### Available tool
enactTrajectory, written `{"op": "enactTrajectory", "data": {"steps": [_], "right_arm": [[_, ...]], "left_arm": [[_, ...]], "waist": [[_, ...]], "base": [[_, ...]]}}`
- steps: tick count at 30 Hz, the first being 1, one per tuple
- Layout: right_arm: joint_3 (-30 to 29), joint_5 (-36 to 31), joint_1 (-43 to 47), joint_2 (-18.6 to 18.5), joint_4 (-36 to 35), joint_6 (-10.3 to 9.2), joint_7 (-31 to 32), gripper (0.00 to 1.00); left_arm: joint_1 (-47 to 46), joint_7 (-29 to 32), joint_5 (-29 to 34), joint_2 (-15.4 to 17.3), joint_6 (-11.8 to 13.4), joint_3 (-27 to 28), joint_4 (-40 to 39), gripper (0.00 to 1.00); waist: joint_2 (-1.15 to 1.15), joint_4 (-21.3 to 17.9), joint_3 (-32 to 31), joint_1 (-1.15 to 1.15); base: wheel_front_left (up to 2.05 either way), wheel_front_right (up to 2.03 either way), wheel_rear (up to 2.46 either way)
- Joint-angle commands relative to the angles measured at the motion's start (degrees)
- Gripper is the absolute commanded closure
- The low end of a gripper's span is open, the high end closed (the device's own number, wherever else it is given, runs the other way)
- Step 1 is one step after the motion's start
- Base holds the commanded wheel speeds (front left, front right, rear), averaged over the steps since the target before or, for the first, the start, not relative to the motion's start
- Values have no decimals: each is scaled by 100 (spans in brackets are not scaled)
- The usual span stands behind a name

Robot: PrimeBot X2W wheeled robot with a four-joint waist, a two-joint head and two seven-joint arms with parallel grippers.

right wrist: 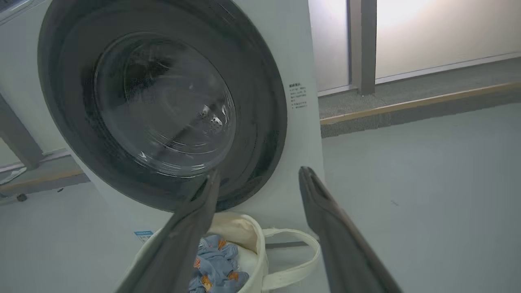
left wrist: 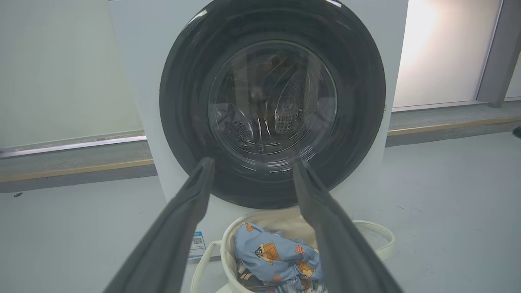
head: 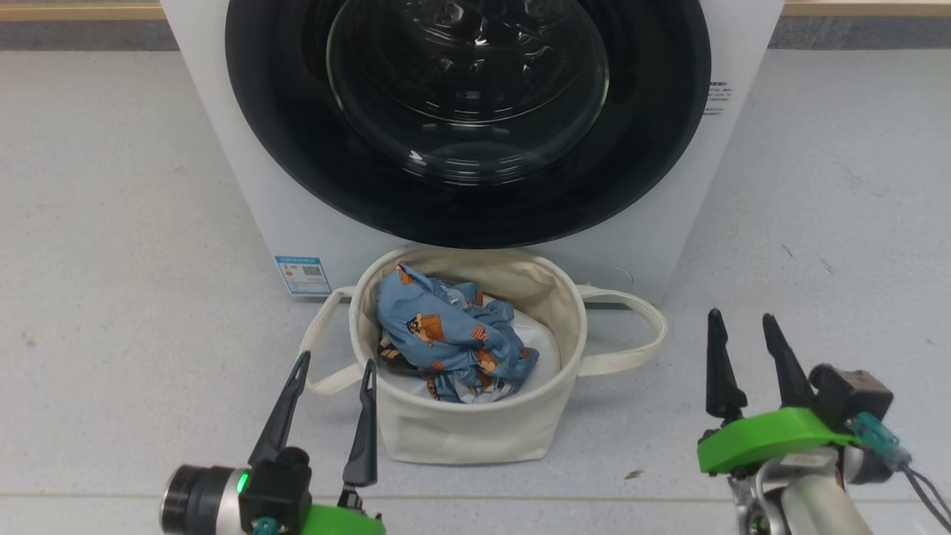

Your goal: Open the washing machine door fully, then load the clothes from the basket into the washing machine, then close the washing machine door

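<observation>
The white washing machine [head: 223, 141] stands straight ahead, its round black door [head: 297, 171] with the clear glass bowl flush against the front. Right before it on the floor sits the cream basket [head: 475, 431], holding crumpled light-blue clothes [head: 446, 334] printed with orange figures. My left gripper [head: 334, 368] hangs open just left of the basket's near rim, nothing between its fingers. Open too, my right gripper [head: 743, 323] is off to the basket's right, beyond its loop handle. The left wrist view looks at the door [left wrist: 183, 122] and clothes [left wrist: 272, 252]; the right wrist view shows the door [right wrist: 260, 134] and basket [right wrist: 252, 236].
Pale grey floor [head: 111, 260] spreads on both sides of the machine. A blue label sticker [head: 303, 275] sits low on the machine's front left. A raised kerb with a wooden strip [left wrist: 81, 167] runs along the wall behind.
</observation>
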Motion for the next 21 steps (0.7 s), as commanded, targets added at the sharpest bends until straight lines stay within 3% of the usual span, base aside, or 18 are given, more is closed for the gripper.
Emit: {"op": "enactTrajectory", "data": {"steps": [1,12,21], "right_arm": [[80,102,-327,-44,-183,0,-73,0],[55,-557,-440,-44,-360,0,-73,0],[137,-599,-412,-44,-347,0,-73,0]], "left_arm": [[-208,-69,52,-15,37,271,-113,0],[-265,-69,29,-201,-46,548,184,0],[-279,-69,81,-292,-31,728,267,0]], "waist": [[0,-9,4,-1],[0,-67,88,-1],[0,-69,66,-1]], "base": [[0,0,0],[0,0,0],[0,0,0]]}}
